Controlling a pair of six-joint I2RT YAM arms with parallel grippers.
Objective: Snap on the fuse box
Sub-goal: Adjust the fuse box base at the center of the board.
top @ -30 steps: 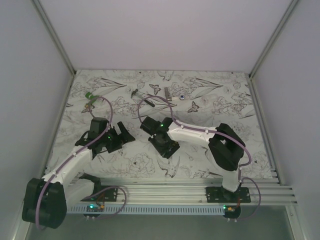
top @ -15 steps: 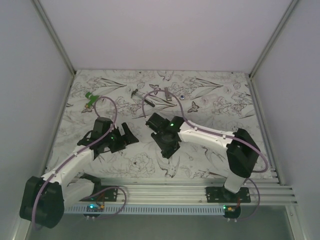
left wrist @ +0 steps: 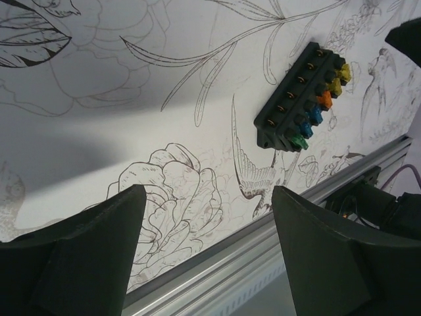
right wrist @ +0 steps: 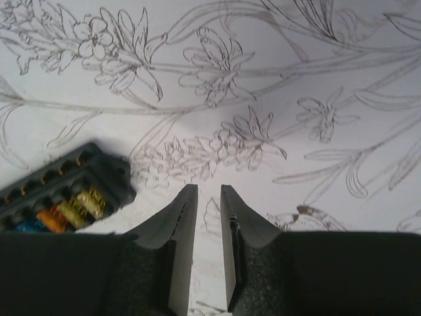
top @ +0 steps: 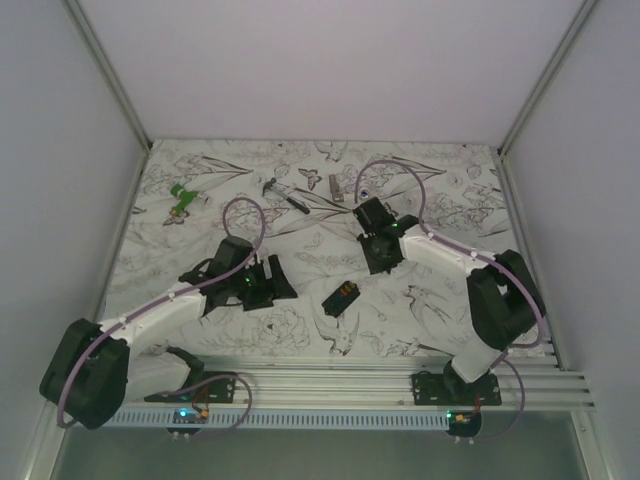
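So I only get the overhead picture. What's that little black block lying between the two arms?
Observer: The left wrist camera shows it close up. It's the fuse box, with a row of yellow, orange, blue and green fuses.
Operator: Is either hand holding it?
Observer: No. The left hand is wide open and empty, and the box lies on the table ahead of it.
Operator: And the right one?
Observer: Its own camera shows the right hand open only a slit and empty, with the box off to one side.
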